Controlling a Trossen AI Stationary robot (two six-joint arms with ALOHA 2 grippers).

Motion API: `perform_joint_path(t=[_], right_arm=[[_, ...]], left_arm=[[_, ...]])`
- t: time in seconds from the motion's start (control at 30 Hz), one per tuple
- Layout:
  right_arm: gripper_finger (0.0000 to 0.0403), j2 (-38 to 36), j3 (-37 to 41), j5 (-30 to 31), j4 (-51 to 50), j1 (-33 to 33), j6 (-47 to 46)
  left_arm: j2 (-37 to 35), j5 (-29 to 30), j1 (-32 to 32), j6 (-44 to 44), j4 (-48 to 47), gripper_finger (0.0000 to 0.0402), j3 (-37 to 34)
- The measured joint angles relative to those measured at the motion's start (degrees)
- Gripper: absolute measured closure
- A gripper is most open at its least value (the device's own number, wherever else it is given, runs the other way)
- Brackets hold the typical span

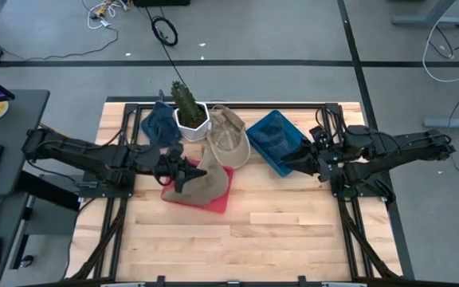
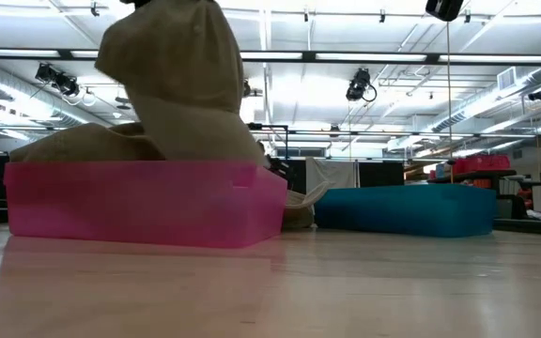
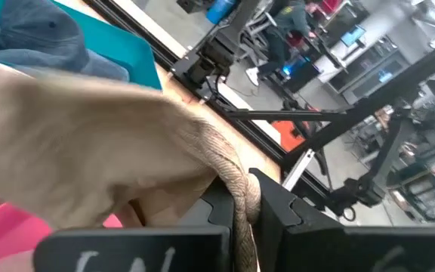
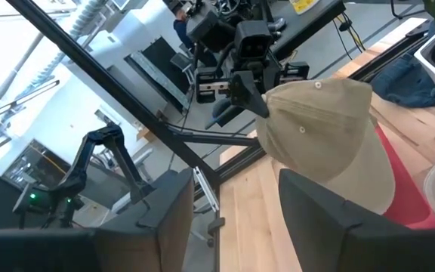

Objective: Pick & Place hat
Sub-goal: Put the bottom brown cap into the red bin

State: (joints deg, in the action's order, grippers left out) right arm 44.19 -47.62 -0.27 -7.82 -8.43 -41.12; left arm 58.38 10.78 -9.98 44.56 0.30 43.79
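Left gripper [image 1: 183, 171] clamping tan hat [image 1: 207, 182] by its edge, hat hanging beneath it into pink tray [image 1: 220, 199], right gripper [image 1: 313, 156] waiting spread over blue tray [image 1: 285, 156]

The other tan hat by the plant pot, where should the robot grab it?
Probably by the brim edge of the tan hat, coming straight down from above. It lies open side up beside the white pot, so its thin rim gives a gripper something to pinch.

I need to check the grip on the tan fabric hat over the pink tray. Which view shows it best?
The left wrist view: the left gripper is shut on the tan fabric hat, its edge between the fingers. The right wrist view shows the hat hanging from that gripper; the high view and low view show it over the pink tray.
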Motion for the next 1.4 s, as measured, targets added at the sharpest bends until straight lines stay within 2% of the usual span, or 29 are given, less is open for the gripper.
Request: perform_joint_path(t=[0.37,0.57,0.7,1.03,1.2,1.4], right_arm=[[0.0207,1.21,0.00,-0.05,0.08,0.00,-0.07],[0.0207,2.22,0.00,-0.20,0.10,0.00,-0.20],[0.0207,2.37,0.00,-0.20,0.14,0.00,-0.20],[0.0207,2.39,0.00,-0.17,0.27,-0.01,-0.35],[0.0207,2.39,0.00,-0.17,0.38,-0.02,-0.22],[0.0207,2.39,0.00,-0.15,0.38,-0.02,0.03]], left_arm=[[-0.45,9.21,-5.89,2.65,-2.79,0.0379,-0.04],[-0.43,11.30,-8.12,6.91,-11.08,0.0378,-0.04],[-0.43,15.96,-9.18,9.06,-14.83,0.0377,-0.04],[-0.87,24.25,-9.64,10.33,-14.37,0.0377,-0.04],[-0.70,25.34,-10.64,10.56,-16.74,0.0376,-0.04],[-0.69,25.71,-12.57,16.30,-25.63,0.0377,-0.04]])
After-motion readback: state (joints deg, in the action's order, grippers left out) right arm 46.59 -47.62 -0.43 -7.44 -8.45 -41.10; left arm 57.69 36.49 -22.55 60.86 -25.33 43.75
